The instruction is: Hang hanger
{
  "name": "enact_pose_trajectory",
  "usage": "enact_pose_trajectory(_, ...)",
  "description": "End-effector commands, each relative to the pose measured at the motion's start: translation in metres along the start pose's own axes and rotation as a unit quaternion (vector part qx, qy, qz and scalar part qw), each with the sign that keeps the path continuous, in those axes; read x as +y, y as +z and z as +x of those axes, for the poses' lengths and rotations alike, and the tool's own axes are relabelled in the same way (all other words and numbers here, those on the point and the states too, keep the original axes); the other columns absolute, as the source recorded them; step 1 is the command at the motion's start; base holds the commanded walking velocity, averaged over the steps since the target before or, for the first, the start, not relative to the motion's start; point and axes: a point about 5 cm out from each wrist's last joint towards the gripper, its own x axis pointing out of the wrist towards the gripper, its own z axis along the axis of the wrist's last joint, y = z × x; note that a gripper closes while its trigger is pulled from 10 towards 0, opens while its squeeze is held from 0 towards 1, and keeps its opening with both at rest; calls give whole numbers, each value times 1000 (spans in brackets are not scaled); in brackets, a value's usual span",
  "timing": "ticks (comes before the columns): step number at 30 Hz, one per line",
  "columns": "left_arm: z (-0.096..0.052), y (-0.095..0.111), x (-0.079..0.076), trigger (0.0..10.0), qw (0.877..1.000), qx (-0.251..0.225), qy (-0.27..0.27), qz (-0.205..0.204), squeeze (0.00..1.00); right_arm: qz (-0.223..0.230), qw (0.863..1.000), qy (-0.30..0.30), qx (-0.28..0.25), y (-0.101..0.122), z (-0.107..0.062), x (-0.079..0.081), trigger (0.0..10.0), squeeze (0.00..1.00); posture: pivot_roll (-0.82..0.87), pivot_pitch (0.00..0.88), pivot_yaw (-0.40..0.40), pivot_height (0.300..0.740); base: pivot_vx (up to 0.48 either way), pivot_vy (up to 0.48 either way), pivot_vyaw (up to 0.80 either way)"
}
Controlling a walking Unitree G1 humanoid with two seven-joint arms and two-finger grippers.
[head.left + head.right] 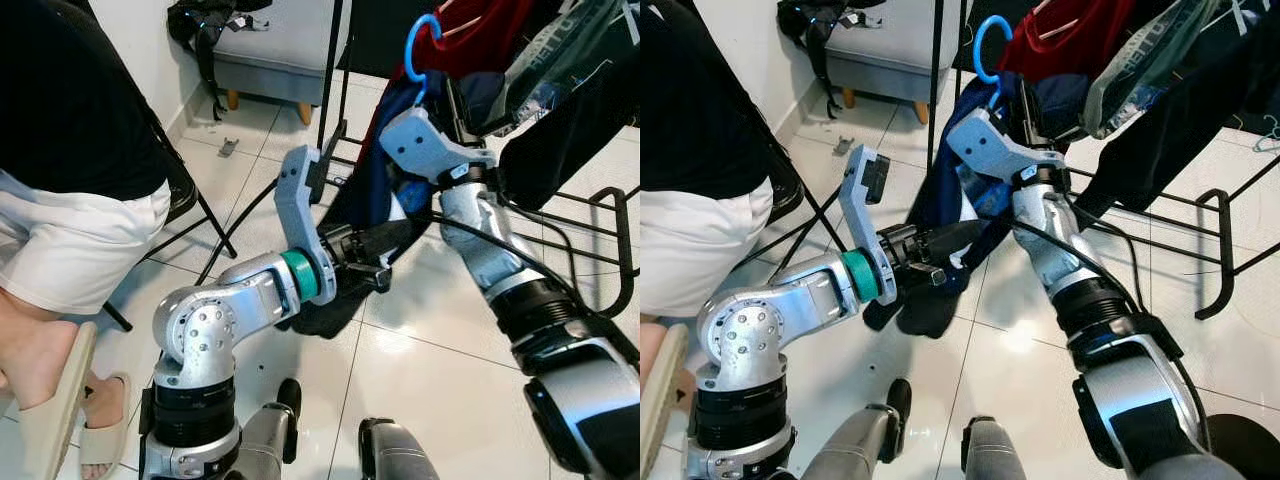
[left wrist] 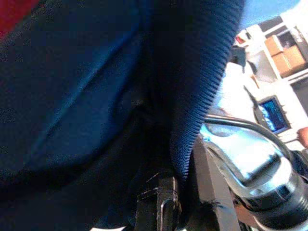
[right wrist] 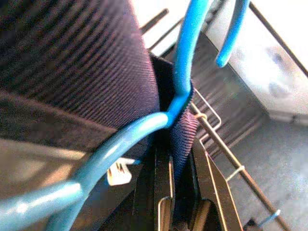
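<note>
In the left eye view, the blue hanger (image 1: 420,45) sits up at 1 o'clock, its navy shirt (image 1: 385,190) drooping down. In the left wrist view, the left gripper (image 2: 161,207) touches the shirt; cannot tell its jaws. In the right wrist view, the right gripper (image 3: 178,202) pinches the shirt collar under the hook

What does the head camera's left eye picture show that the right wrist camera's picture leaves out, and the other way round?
The left eye view takes in the room: a person seated at the robot's left, a grey sofa, the tiled floor, a black rack, and the left gripper in the garment's lower fabric.

The right wrist view gives a close-up: the right gripper pinching the ribbed collar where the hanger's wire bends into its neck, and a white tag.

Both show the blue hanger and the navy garment it carries.
</note>
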Motion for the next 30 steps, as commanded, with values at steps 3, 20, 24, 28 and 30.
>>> enact_pose_trajectory(3,31,-1,-24,10000,998,16,27,48,0,93,993,-61,-27,22,4,-6,10000,0,-43,159,61,740,0,0,0)
enact_pose_trajectory(20,44,4,-36,10000,1000,-14,1,26,0,357,934,-10,-13,54,-9,25,10000,0,-46,150,65,740,0,0,0)
enact_pose_trajectory(24,40,11,-38,10000,999,-35,-36,12,0,369,929,-2,-19,56,-11,25,10000,0,-49,150,67,740,0,0,0)
enact_pose_trajectory(28,33,21,-25,10000,996,-60,-9,58,0,382,922,30,-49,60,-10,18,10000,0,-44,160,60,740,0,0,0)
enact_pose_trajectory(30,33,21,-25,10000,996,-60,-9,58,0,382,922,30,-49,60,-10,18,10000,0,-44,160,60,740,0,0,0)
